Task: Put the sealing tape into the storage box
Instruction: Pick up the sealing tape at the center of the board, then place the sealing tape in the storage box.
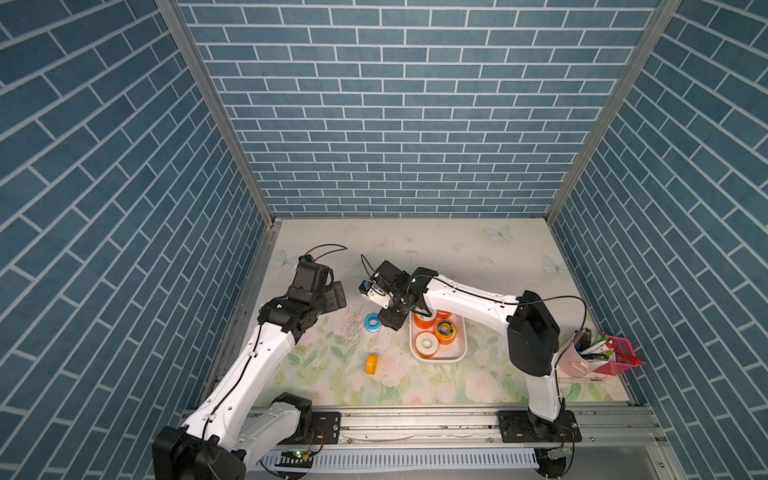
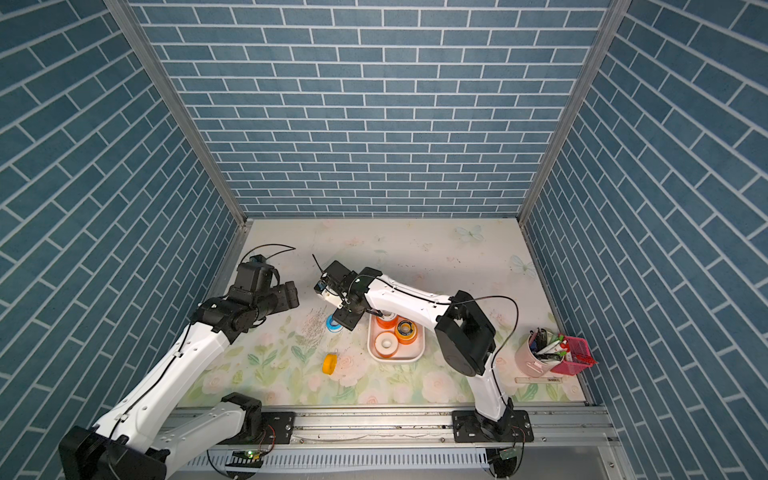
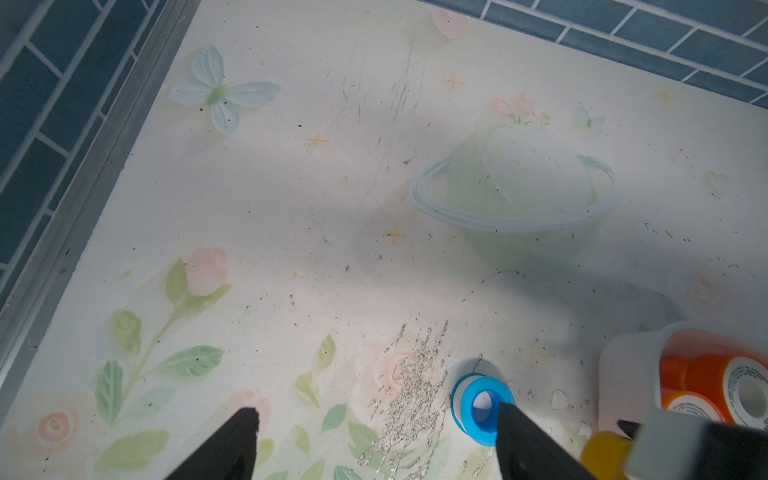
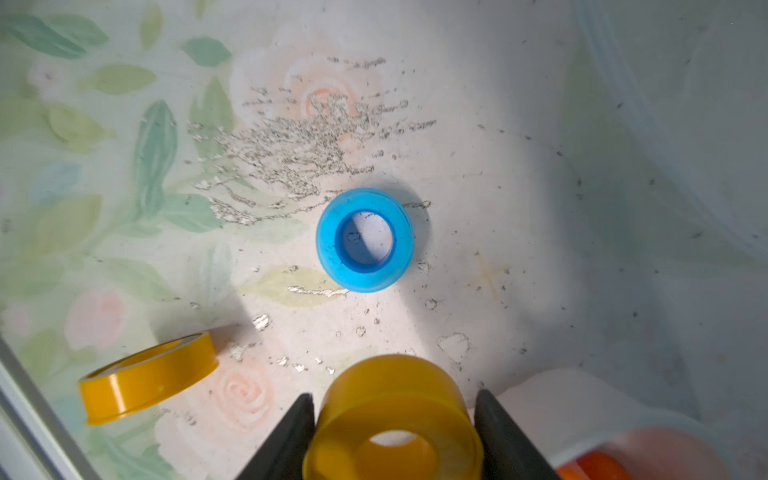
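Floral tabletop point(image 1: 457, 257): yellow spool point(image 4: 395, 419) is clamped in the right gripper point(image 4: 393, 395) beside the storage box point(image 1: 438, 360), best lifted clear over its rim; left gripper point(image 3: 377, 409) is held wide, empty.

— Both top views?
— High over the front rail point(image 1: 415, 419), looking down on the whole table point(image 1: 436, 249), far off.
— Wrist views?
— Close above the table; both share the blue spool point(image 3: 464, 409) beside the storage box point(image 3: 623, 374).
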Controlling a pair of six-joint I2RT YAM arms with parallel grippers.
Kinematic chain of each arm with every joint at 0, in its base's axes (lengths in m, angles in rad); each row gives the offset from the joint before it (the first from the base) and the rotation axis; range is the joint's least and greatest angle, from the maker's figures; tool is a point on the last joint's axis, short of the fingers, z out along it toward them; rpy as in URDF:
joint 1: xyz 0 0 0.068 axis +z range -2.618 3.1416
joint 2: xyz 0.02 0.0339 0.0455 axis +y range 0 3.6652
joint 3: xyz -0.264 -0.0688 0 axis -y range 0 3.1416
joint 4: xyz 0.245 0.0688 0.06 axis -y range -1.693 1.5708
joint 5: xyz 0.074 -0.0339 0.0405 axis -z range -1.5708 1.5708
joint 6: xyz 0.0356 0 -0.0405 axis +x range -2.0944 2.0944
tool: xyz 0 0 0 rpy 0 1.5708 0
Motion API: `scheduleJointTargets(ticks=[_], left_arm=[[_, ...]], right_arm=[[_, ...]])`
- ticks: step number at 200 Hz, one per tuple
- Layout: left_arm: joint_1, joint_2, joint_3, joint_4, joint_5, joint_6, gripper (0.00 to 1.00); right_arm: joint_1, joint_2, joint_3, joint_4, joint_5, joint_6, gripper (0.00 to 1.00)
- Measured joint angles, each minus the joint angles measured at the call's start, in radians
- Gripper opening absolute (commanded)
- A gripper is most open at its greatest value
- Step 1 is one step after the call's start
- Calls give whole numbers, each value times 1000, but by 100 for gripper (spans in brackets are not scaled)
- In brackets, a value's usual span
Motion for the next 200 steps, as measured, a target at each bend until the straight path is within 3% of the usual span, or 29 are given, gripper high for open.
scheduleJointTargets(ticks=[36,97,141,200], left_arm=[[0,3,0,0,0,0,92],[0,13,0,0,3,0,92],[0,14,0,1,3,0,92],[0,23,0,0,3,0,92]], right_arm=[[-10,-168,-121,39,3,29,47],[-50,-428,-460,92,11,77,47],[-54,-446,-584,120,4,103,46],[-51,-396,-601,157,-8,109,47]])
